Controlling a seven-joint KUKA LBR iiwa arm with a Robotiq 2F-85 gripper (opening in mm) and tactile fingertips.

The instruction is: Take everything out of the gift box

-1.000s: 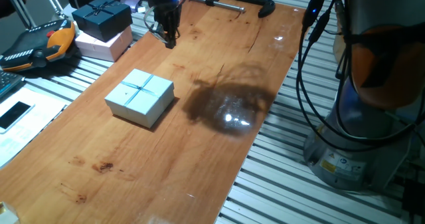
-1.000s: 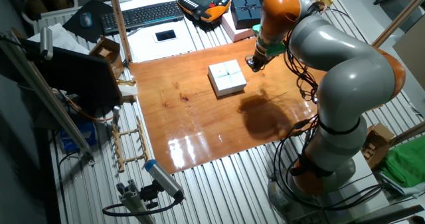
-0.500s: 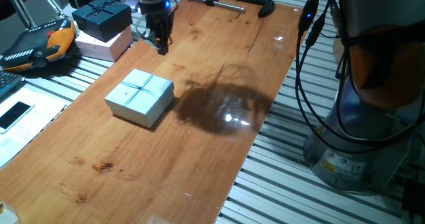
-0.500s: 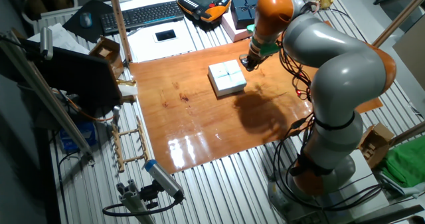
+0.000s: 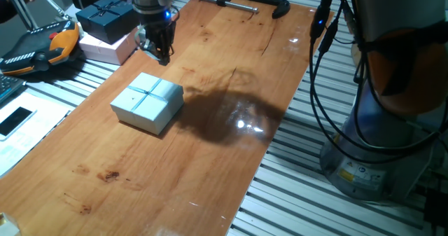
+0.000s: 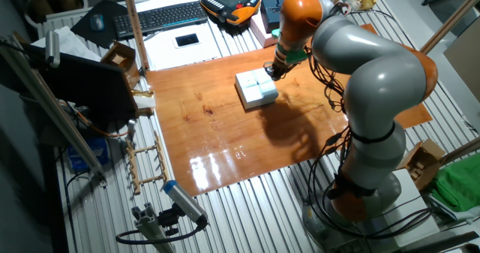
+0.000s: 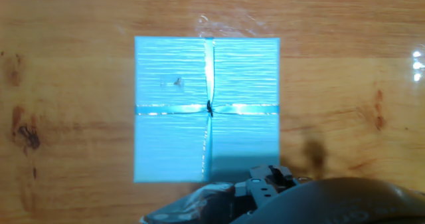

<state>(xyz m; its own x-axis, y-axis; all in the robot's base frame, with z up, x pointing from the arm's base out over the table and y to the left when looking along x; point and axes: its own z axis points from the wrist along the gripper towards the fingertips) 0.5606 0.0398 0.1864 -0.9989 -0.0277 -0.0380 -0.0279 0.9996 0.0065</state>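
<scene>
The pale blue gift box [image 5: 147, 101] sits on the wooden table with its ribbon-crossed lid on, so everything inside it is hidden. It also shows in the other fixed view [image 6: 256, 88] and fills the middle of the hand view [image 7: 207, 110]. My gripper [image 5: 162, 54] hangs above the table just past the box's far corner, not touching it. Its fingers look pressed together and hold nothing. The other fixed view places the gripper [image 6: 271, 70] at the box's right edge. Only the gripper [image 7: 269, 179] tips show in the hand view, at the bottom.
A dark navy box [image 5: 107, 17] rests on a pinkish-white box [image 5: 112, 47] off the table's far left corner. A black clamp [image 5: 245, 1] grips the far table edge. An orange pendant [image 5: 42, 47], a phone [image 5: 15, 120] and a keyboard [image 6: 161, 16] lie to the left.
The gripper has moved left and toward the gift box, from well past its far side to just beside its far corner. The box has not moved.
</scene>
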